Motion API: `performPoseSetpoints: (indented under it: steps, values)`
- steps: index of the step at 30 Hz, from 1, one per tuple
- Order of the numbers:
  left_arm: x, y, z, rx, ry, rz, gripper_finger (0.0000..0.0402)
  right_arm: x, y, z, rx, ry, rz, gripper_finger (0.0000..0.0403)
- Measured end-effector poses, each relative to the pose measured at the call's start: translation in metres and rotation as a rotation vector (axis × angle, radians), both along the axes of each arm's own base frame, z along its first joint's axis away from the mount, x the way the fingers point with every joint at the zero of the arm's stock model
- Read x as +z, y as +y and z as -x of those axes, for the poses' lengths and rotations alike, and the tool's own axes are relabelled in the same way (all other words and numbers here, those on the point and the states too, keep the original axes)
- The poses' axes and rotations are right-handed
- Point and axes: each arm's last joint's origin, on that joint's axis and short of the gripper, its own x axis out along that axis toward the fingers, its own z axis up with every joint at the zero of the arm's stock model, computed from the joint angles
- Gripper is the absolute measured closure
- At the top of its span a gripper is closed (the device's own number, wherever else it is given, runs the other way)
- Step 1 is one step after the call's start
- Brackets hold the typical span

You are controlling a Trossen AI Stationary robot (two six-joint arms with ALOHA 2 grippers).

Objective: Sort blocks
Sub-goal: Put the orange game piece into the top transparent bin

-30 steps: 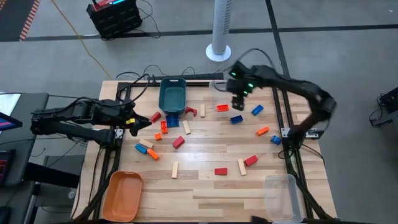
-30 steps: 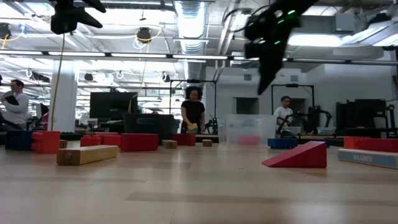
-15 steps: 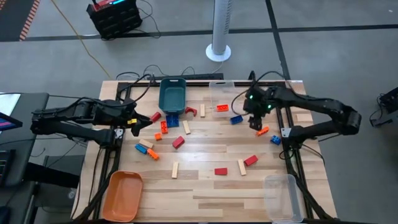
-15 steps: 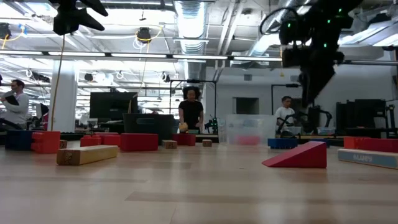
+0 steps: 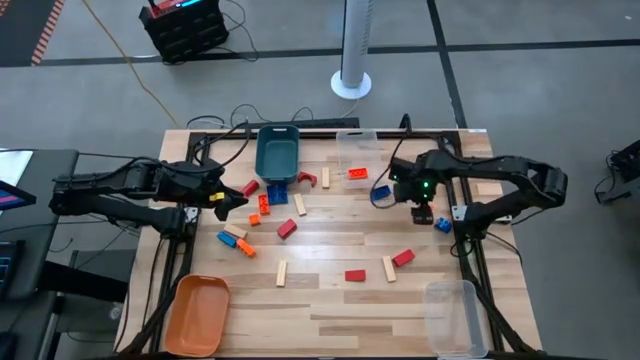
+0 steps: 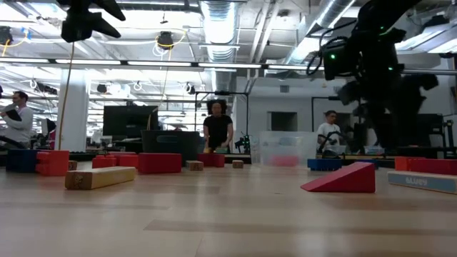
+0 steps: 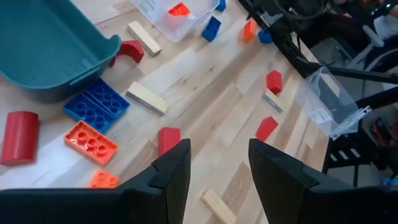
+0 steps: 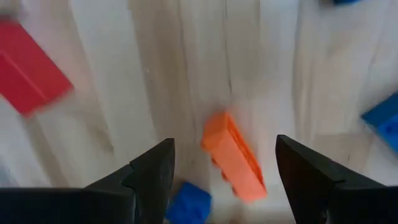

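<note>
Orange brick [image 8: 234,157] near table's right edge now framed between spread right gripper [image 8: 224,186] fingers, freshly arrived: pick imminent. Left gripper [image 7: 217,168] parted, empty, hovers by left edge.

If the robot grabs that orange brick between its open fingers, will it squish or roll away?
Probably neither. The orange brick looks like hard plastic with flat sides, so it should stay stiff and not roll. It lies slanted between the right pincer's open jaws, so it may twist as they close.

No legible text, labels, brands, numbers or signs on anything in view except partly readable lettering on a pale block
</note>
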Motion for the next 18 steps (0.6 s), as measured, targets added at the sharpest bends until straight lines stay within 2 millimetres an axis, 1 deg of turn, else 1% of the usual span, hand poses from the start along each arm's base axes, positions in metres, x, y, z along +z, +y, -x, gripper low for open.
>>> performPoseSetpoints:
  steps: [3, 7, 10, 12, 15, 18]
  values:
    - [-0.001, 0.000, -0.002, -0.002, 0.009, -0.003, 0.0244, -0.007, 0.006, 0.001, 0.050, 0.024, 0.019, 0.0132]
    - [-0.001, 0.000, -0.003, -0.012, 0.013, 0.003, 0.0244, -0.024, 0.015, 0.006, 0.097, 0.043, 0.029, 0.0132]
    - [-0.001, -0.001, -0.003, -0.018, 0.011, 0.008, 0.0244, -0.036, 0.019, 0.013, 0.140, 0.111, 0.120, 0.0133]
    - [-0.001, -0.001, -0.003, -0.019, 0.011, 0.009, 0.0244, -0.039, 0.020, 0.014, 0.160, 0.128, 0.188, 0.0140]
    - [-0.001, -0.001, -0.003, -0.021, 0.011, 0.009, 0.0244, -0.039, 0.020, 0.011, 0.162, 0.105, 0.207, 0.0168]
    - [-0.001, -0.001, -0.003, -0.021, 0.011, 0.009, 0.0244, -0.040, 0.020, 0.010, 0.160, 0.086, 0.178, 0.0220]
